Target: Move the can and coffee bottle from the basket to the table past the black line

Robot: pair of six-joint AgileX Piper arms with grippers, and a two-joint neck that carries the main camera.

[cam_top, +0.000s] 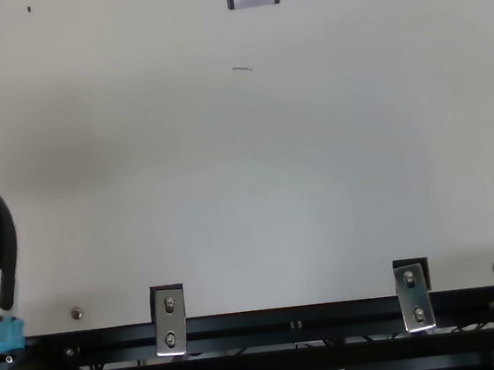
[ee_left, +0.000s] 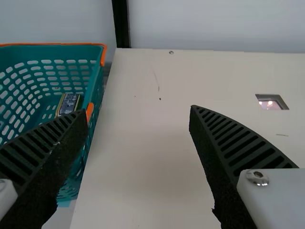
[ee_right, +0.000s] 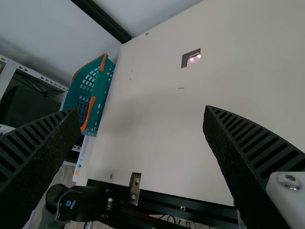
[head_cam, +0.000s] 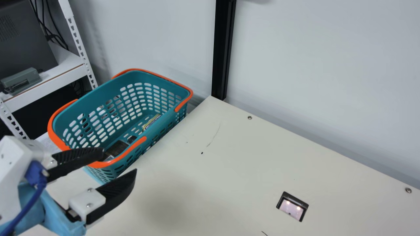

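The black ribbed left tool [head_cam: 119,161] and right tool [ee_right: 141,109] are spread, empty. Left of the cream table [head_cam: 229,183], a teal plastic basket [head_cam: 105,93] holds a dark coffee bottle [head_cam: 116,148] — nearer — and a gold-edged can [ee_left: 69,103]. Picking seems due: left tool to go in, around one.

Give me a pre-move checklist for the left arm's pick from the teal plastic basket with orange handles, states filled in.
1. Left black ribbed gripper open: ok.
2. Left gripper lined up over the basket: not ok, one finger appears over the table.
3. Yellow-edged can in the basket: ok.
4. Dark bottle-like item in the basket: ok.
5. That item is the coffee bottle: cannot tell.
6. Right black ribbed gripper holding nothing: ok.
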